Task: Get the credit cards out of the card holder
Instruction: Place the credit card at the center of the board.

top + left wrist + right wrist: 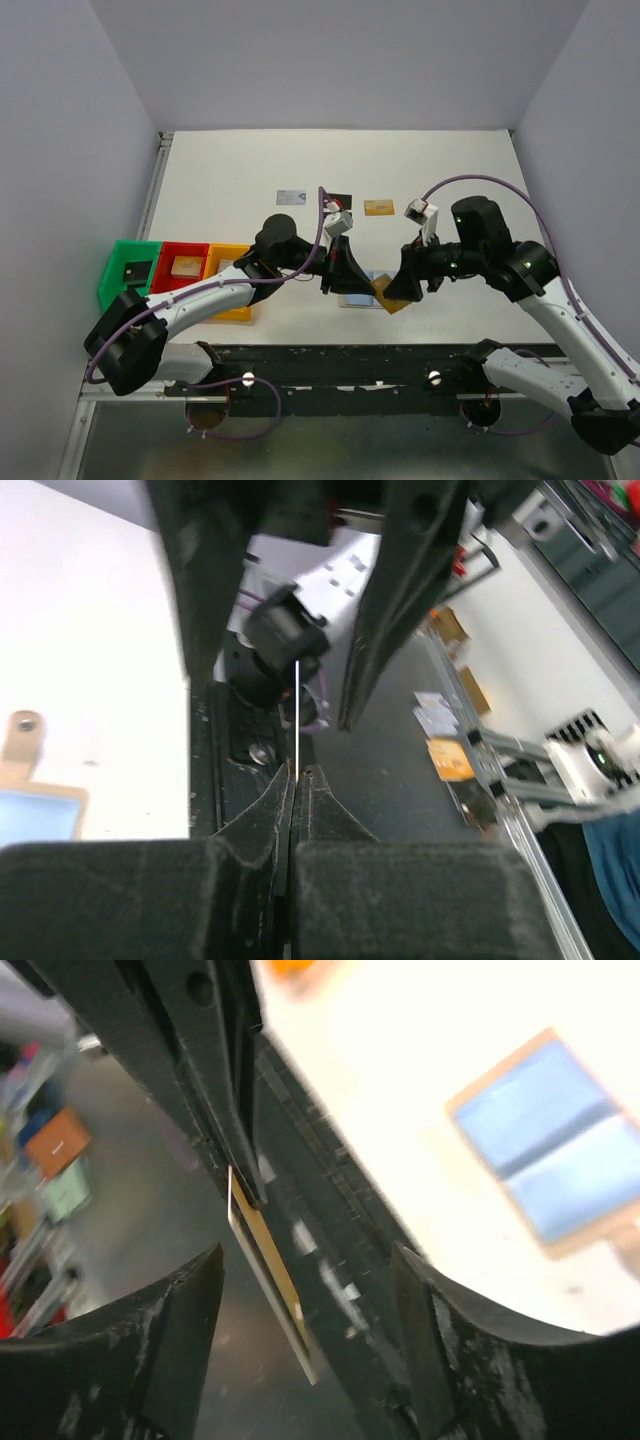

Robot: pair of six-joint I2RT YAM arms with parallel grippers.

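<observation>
A robotics lab: white-walled booth [340, 60], aluminium framing [505, 780].

- White tabletop [250, 180]: matt, smooth
- Green plastic bin [110, 275], red plastic bin [162, 272], yellow plastic bin [228, 250]: smooth moulded walls
- Tan and blue-grey bifold card holder [560, 1150]: soft, matt, leather-like
- Thin gold-orange credit card [270, 1260]: smooth plastic, slight sheen
- Left gripper [291, 780], black pads [400, 900]: matt, grainy, scuffed

At the top view's centre the left gripper [292, 785] is covering part of the card holder [353, 300]; the left wrist view's left edge is cutting it off. The right wrist view is blurring the gold card [272, 1285].
</observation>
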